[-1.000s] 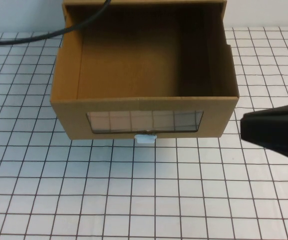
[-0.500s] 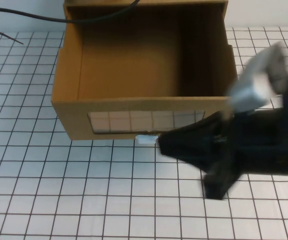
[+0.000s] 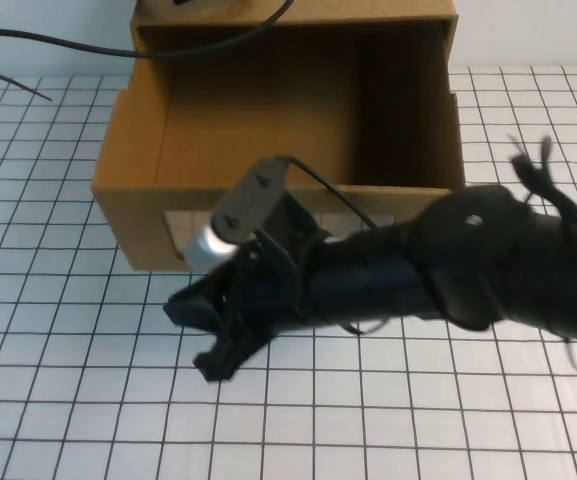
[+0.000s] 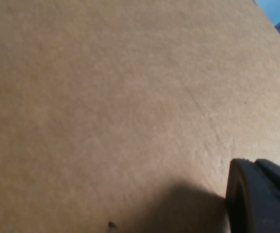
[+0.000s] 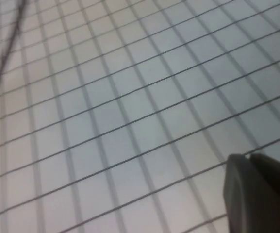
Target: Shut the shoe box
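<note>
Nearest, the right gripper (image 3: 203, 335) hovered at about seven o'clock from the middle of the high view, its black arm reaching in from three o'clock across the gridded table (image 3: 78, 400); whether its fingers were apart or together could not be told. Just beyond it, toward twelve o'clock, stood the shoe box (image 3: 133, 170), drawer pulled out and open on top, the arm covering most of its front window. The left gripper (image 4: 261, 196) sat close against plain brown cardboard in its wrist view, finger state indiscernible. A black cable (image 3: 88, 42) crossed the box's far rim.
</note>
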